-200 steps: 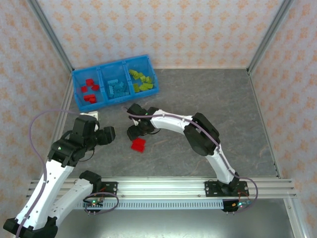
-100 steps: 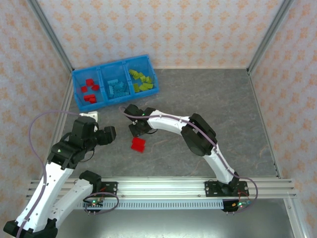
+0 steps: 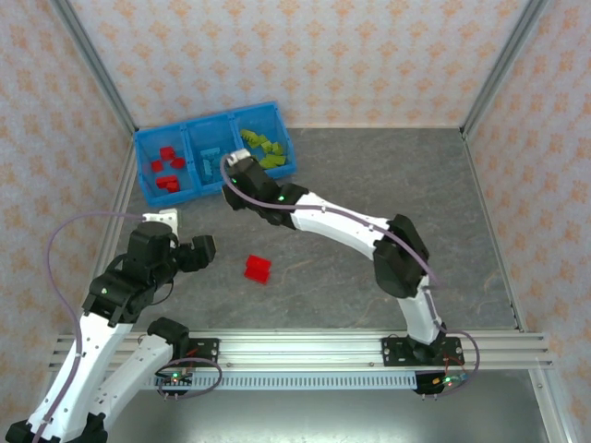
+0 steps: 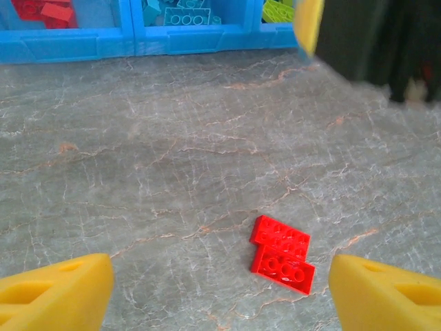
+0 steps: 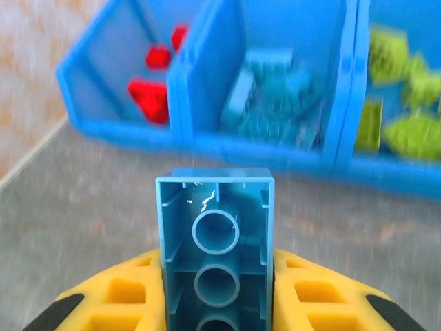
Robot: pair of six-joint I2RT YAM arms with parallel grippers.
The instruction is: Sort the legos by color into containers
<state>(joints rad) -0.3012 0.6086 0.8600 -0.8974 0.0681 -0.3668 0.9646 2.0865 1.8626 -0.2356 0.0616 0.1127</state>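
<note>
The right end effector [image 5: 215, 296] is clenched on a light-blue lego [image 5: 215, 221]. Its 2 yellow fingers [image 5: 124, 293] press the long sides of the brick, whose hollow underside, with its row of round tubes, faces the wrist camera. From above, this arm stretches far across the grey marbled desk [image 3: 388, 175] to the upper left. The held brick sits at the near wall of the bright-blue tray [image 4: 186, 40], in front of the middle compartment. The wrist picture is blurred, so I cannot tell whether the brick is above the wall or just short of it.

The tray stands in the far-left corner of the desk and has 3 compartments side by side. The left one holds red bricks [image 3: 167, 182], the middle one light-blue bricks [image 3: 209, 157], and the right one yellow-green bricks [image 3: 268, 148].

The left end effector [image 4: 220, 289] is released, its yellow fingertips [image 4: 58, 289] spread wide and holding nothing. It hangs well above the desk at the left and points toward a red lego [image 4: 281, 254]. That piece lies flat on the bare desk, its nearer part hollow side up, well apart from the tray. It looks like 2 plates joined at an offset. It lies ahead of the spread fingertips, nearer the right one, and touches neither.
</note>
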